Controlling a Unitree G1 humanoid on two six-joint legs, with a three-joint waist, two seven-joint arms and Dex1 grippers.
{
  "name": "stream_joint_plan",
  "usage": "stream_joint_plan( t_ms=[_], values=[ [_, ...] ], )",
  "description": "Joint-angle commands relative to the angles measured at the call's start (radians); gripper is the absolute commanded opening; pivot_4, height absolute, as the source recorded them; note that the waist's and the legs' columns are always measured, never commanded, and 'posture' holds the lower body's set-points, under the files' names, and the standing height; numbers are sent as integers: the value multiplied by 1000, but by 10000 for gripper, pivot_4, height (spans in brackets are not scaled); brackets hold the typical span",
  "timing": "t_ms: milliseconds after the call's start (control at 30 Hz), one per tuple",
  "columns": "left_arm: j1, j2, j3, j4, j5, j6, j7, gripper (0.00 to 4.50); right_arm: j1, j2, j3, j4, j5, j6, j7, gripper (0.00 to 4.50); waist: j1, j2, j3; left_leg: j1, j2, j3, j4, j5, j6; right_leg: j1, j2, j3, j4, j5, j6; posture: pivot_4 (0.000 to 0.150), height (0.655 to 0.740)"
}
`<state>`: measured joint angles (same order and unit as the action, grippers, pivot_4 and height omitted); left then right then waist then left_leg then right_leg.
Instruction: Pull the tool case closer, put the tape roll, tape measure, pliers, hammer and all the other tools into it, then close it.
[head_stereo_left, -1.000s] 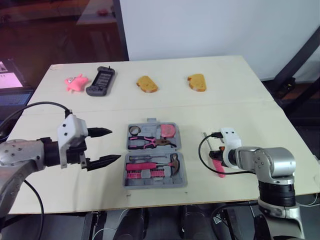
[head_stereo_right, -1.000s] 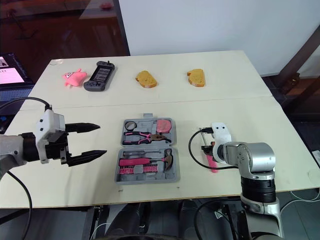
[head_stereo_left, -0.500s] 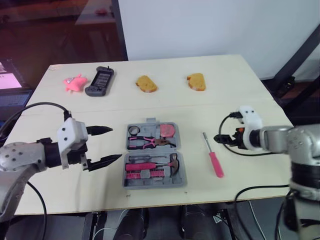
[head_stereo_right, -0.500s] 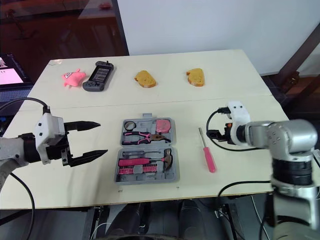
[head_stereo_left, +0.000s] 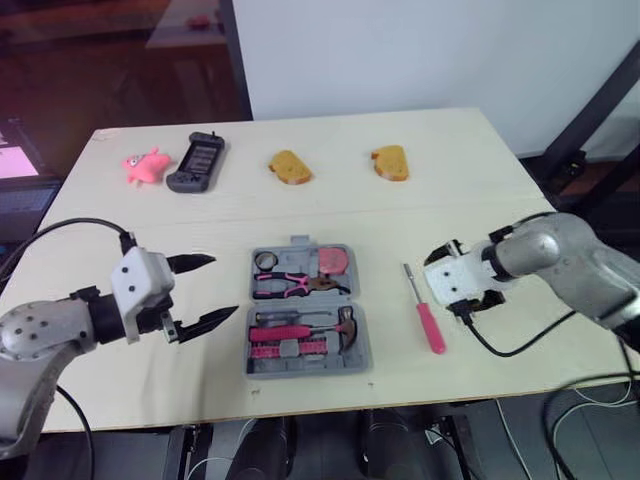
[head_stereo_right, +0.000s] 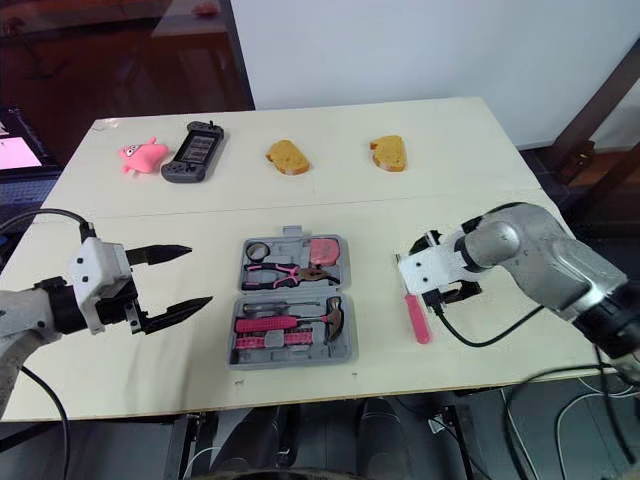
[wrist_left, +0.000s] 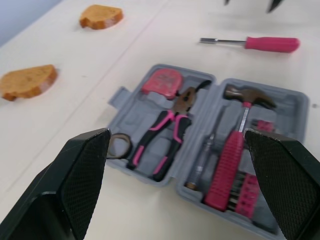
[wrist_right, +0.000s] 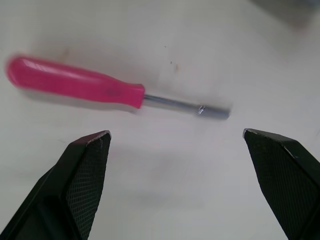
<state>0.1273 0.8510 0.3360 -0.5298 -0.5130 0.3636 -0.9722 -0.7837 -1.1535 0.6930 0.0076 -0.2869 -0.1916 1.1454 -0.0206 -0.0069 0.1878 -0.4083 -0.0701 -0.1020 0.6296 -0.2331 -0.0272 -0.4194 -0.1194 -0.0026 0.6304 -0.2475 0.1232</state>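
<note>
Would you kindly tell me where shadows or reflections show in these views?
Right wrist view: the screwdriver throws a soft shadow on the table right beside it. Left eye view: the dark glass behind the table seems to carry pale reflections.

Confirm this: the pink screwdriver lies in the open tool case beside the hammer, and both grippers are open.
Wrong on one point: the pink screwdriver lies on the table, right of the open tool case, not in it, as the left eye view shows. The left gripper and right gripper are open.

No readable text or labels anywhere
</note>
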Motion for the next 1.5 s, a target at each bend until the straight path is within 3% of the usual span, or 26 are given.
stream_joint_plan(
  t_ms=[33,133,400,900,1000,1200,1233,1400,1500],
  values=[
    [55,3,45,-62,-24,-17,-24,45000,-65,54,34,143,-206,-342,-51,44702,2,0,0,0,0,0,0,0,-1,0,0,0,0,0,0,1500,7400],
    [104,1,68,-90,-42,-12,-36,45000,-114,110,56,238,-310,-526,-80,44702,3,-1,0,0,0,0,0,1,-1,0,0,1,0,0,-1,1500,7400],
    [161,-5,95,-124,-68,-6,-28,45000,-161,190,79,350,-447,-792,-101,44702,6,-1,1,0,-1,-1,1,1,-2,1,1,1,0,0,-2,1500,7400],
    [193,-21,122,-116,-58,-45,-27,45000,-175,302,103,506,-588,-910,-132,44702,3,-1,0,2,-1,-4,1,2,-3,2,2,1,1,1,-3,1500,7400],
    [200,-22,124,-116,-55,-49,-26,45000,-176,314,110,521,-613,-927,-141,37144,2,-2,0,4,-1,-5,0,2,-3,5,2,1,1,1,-3,1500,7400],
    [200,-22,125,-112,-52,-51,-23,45000,-179,324,116,525,-619,-953,-113,6503,-1,-3,0,16,-1,-5,-3,1,-2,16,2,1,0,-2,-7,1500,7400],
    [200,-22,125,-110,-51,-52,-23,45000,-179,324,114,524,-612,-950,-102,3107,-1,-3,0,17,-1,-5,-3,1,-2,16,2,1,0,-2,-7,1500,7400],
    [189,-20,117,-99,-47,-57,-25,45000,-181,312,76,512,-549,-887,-44,3193,0,-3,0,17,-1,-5,-3,1,-2,16,2,2,1,-2,-6,1500,7400],
    [181,-17,113,-91,-46,-59,-29,45000,-153,290,22,466,-399,-761,52,3193,2,-2,1,17,0,-5,-3,1,-2,16,2,2,1,-2,-7,1500,7400]
  ],
)
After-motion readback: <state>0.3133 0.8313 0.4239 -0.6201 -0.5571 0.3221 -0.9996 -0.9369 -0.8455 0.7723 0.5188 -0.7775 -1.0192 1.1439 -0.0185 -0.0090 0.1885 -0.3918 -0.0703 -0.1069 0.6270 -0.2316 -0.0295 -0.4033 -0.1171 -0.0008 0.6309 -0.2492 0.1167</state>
